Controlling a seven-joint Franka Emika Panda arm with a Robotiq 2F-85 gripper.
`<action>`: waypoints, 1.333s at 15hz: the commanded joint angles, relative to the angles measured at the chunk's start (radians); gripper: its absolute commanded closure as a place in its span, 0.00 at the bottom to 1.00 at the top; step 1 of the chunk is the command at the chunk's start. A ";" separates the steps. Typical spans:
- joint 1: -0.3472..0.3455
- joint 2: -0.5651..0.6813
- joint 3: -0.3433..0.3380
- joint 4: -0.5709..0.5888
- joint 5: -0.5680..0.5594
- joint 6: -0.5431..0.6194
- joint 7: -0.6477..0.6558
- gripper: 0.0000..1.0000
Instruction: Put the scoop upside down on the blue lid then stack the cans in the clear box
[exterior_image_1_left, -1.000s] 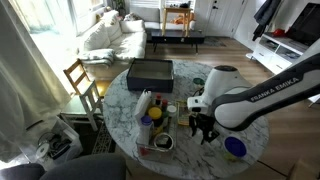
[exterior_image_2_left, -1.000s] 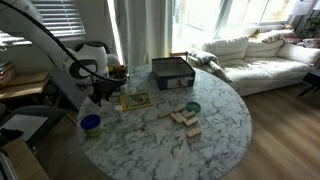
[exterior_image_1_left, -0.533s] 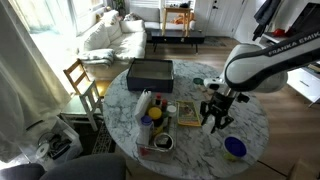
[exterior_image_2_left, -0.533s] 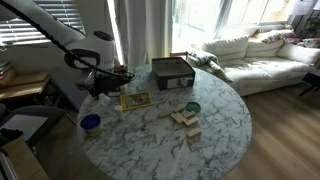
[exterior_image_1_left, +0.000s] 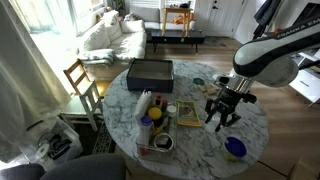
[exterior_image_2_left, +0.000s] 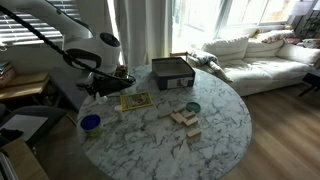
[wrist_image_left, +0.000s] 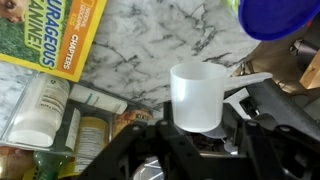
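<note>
Scoop up in the air
The end effector (exterior_image_1_left: 222, 120) is clamped on the white scoop (wrist_image_left: 200, 95) and has lifted off the table (exterior_image_1_left: 200, 152) (blue lid (exterior_image_1_left: 235, 147) waits nearby). Setting it down on the lid probably comes next.

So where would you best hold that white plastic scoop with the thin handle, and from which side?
By the round cup of the white plastic scoop, not its thin handle. The cup wall offers two opposite sides to squeeze; the handle juts sideways and would likely twist. Come at the cup end-on, a finger on each side, as the hand appears to hold it now.
</note>
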 joint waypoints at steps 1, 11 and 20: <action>0.035 0.000 -0.033 0.001 0.001 -0.003 0.000 0.75; -0.037 -0.002 -0.168 -0.020 0.194 -0.356 -0.406 0.75; -0.065 0.099 -0.226 -0.053 0.197 -0.478 -0.699 0.75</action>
